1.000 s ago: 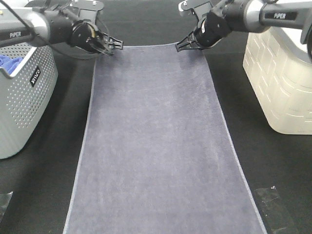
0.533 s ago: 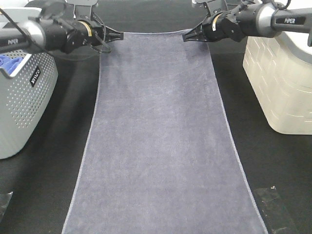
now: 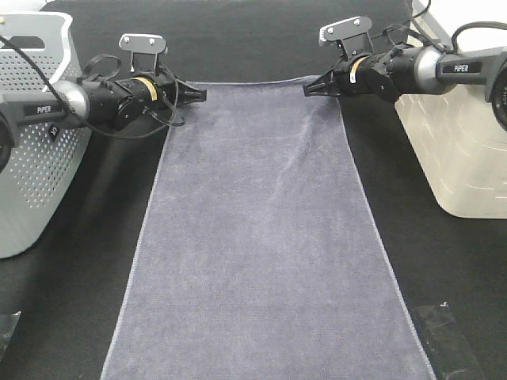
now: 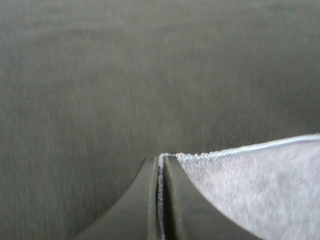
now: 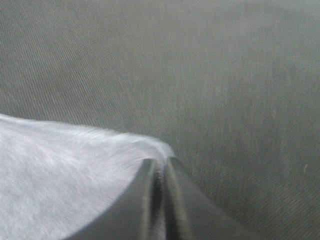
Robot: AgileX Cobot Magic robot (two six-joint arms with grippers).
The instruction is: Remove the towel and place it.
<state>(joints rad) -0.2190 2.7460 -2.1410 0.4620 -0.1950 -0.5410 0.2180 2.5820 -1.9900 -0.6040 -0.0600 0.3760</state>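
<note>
Slate-grey towel [image 3: 257, 245], flat mid-frame: I see left hand [image 3: 200, 94] and right hand [image 3: 310, 89] each pinching an upper corner.

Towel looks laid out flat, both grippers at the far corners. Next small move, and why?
Probably open both grippers and back off. The towel lies spread flat along the dark table, its far corners pinched by the left gripper and right gripper. In the wrist views both pairs of jaws look closed on the hem, though the right wrist view is blurred. Nothing seems left but the release.

The high camera looks down along the towel [image 3: 257, 245]; each wrist camera sits close over one far corner.
</note>
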